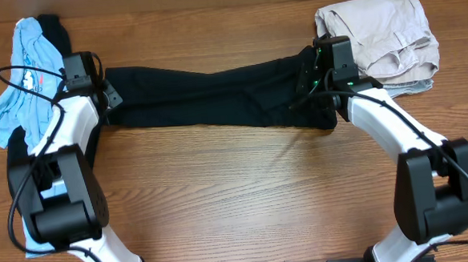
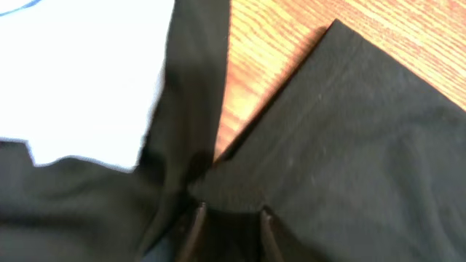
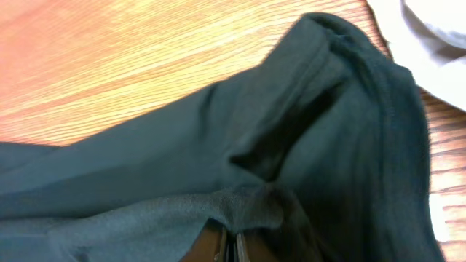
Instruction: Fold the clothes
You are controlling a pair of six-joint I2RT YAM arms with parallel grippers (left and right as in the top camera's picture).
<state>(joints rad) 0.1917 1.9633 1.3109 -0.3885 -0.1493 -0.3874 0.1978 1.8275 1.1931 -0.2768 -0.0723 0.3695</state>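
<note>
Shirt (image 1: 208,96), black, stretched across my bench (image 1: 245,194); right jaws pinch its three-o'clock end, left jaws spread at nine.

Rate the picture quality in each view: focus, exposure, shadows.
Overhead: sharp, evenly lit, though the black shirt reads as a flat dark shape. Left wrist: soft focus, the blue T-shirt washed out to white. Right wrist: the beige clothes blown out at the top right.

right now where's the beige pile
In the overhead view, the beige pile sits at the table's far right, just beyond the right end of the black shirt.
</note>
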